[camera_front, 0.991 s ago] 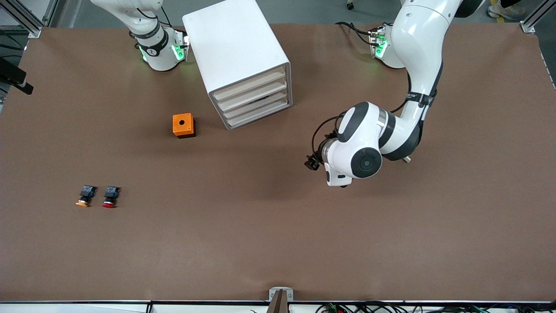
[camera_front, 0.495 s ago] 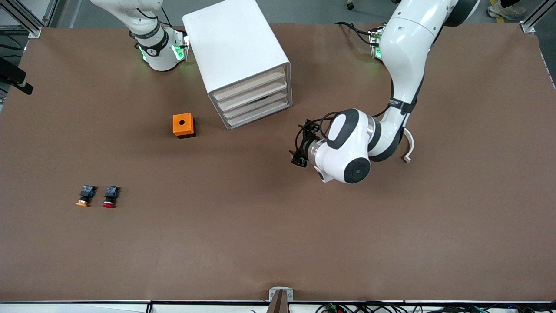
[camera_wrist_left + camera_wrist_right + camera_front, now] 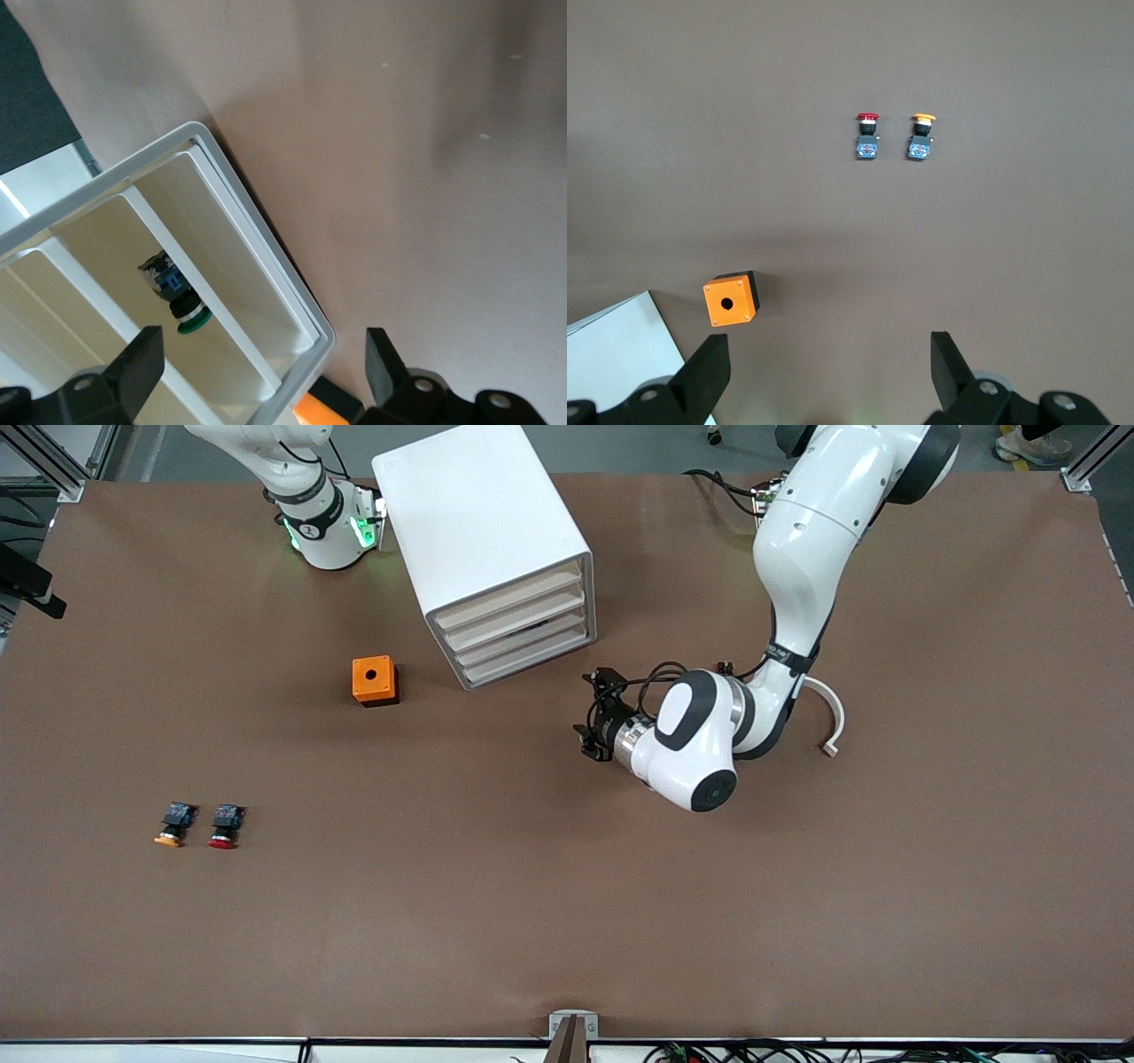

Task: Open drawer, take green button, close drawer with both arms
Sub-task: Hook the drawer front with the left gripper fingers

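Note:
The white drawer cabinet [image 3: 483, 531] stands between the two arm bases, and its drawer fronts [image 3: 518, 633] sit flush with the frame. In the left wrist view the green-capped button [image 3: 183, 312] lies inside one compartment of the cabinet [image 3: 266, 266]. My left gripper [image 3: 595, 717] is open and empty, low over the table, beside the cabinet's front corner toward the left arm's end, pointing at it [image 3: 264, 372]. My right gripper [image 3: 830, 367] is open and empty, high over the table. Only its fingers show at the left edge of the front view, where the right arm's base [image 3: 323, 522] shows too.
An orange box with a hole [image 3: 375, 680] stands beside the cabinet toward the right arm's end; it also shows in the right wrist view [image 3: 730, 300]. An orange-capped button [image 3: 173, 825] and a red-capped button [image 3: 225, 826] lie nearer the front camera, toward the right arm's end.
The left arm has swung its gripper toward the cabinet's front and lowered its wrist. The right arm's base has not moved. Nothing on the table has shifted.

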You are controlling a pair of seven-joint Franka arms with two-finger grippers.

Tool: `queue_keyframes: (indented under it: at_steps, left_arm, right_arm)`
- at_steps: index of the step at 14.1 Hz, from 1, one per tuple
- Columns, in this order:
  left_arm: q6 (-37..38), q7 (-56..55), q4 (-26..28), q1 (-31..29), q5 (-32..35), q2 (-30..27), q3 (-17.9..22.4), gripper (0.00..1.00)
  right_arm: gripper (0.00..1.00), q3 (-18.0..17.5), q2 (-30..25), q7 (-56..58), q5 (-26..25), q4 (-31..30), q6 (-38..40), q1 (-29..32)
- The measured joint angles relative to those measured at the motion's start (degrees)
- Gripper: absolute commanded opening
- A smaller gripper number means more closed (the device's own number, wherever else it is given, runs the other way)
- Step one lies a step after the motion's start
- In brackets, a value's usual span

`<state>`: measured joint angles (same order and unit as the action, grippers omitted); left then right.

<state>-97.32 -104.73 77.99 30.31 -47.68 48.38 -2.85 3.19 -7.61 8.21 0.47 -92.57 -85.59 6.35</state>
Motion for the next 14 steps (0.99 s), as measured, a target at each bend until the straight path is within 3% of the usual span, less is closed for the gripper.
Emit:
queue_keyframes:
  at_steps: [9,14]
  left_arm:
    - [7.2,-4.8,0.4,2.3,-3.9,5.0,-2.2,1.0]
    - [11.0,-8.1,1.3,2.6,-4.1,6.3,-3.0,0.65]
  right_arm:
    - [1.0,0.0,0.0,0.0,0.0,0.0,0.0,0.0]
    - [1.0,0.0,0.0,0.1,0.0,0.0,0.0,0.0]
